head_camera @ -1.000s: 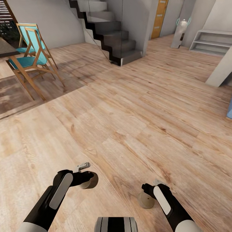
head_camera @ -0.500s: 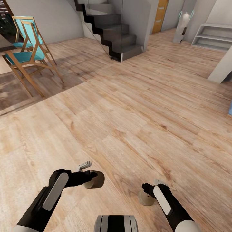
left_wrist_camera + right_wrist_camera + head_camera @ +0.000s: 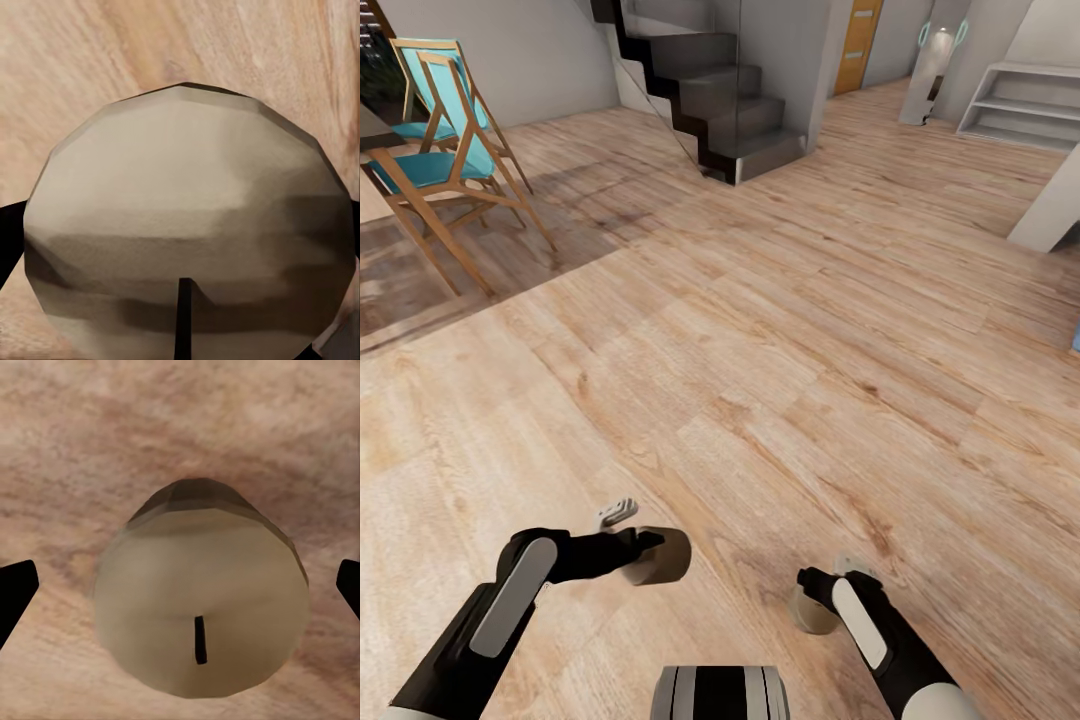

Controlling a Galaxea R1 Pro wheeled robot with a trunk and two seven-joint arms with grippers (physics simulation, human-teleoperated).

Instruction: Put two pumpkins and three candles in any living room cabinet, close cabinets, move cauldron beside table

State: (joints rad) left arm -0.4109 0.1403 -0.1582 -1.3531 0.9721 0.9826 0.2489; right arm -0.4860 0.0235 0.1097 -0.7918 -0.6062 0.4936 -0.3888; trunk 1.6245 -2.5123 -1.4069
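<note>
Both my grippers carry candles low over the wooden floor. My left gripper (image 3: 643,548) is shut on a stubby beige candle (image 3: 663,556) lying on its side. The left wrist view looks onto that candle's (image 3: 187,217) round end and dark wick. My right gripper (image 3: 815,592) is shut on a second beige candle (image 3: 809,613), which hangs upright beneath it. In the right wrist view this candle (image 3: 202,615) sits between the two dark fingertips (image 3: 15,594). The pumpkins, cabinet and cauldron are out of view.
Two wooden chairs with teal seats (image 3: 445,150) stand at the far left on shaded floor. A dark staircase (image 3: 715,90) rises ahead, with an orange door (image 3: 857,40) and white shelves (image 3: 1025,105) beyond. Open wood floor (image 3: 790,330) lies ahead.
The whole view has shifted as the camera moved, the stairs and chairs sliding up and left. My left gripper has swung a little right with its candle. The right arm holds its pose.
</note>
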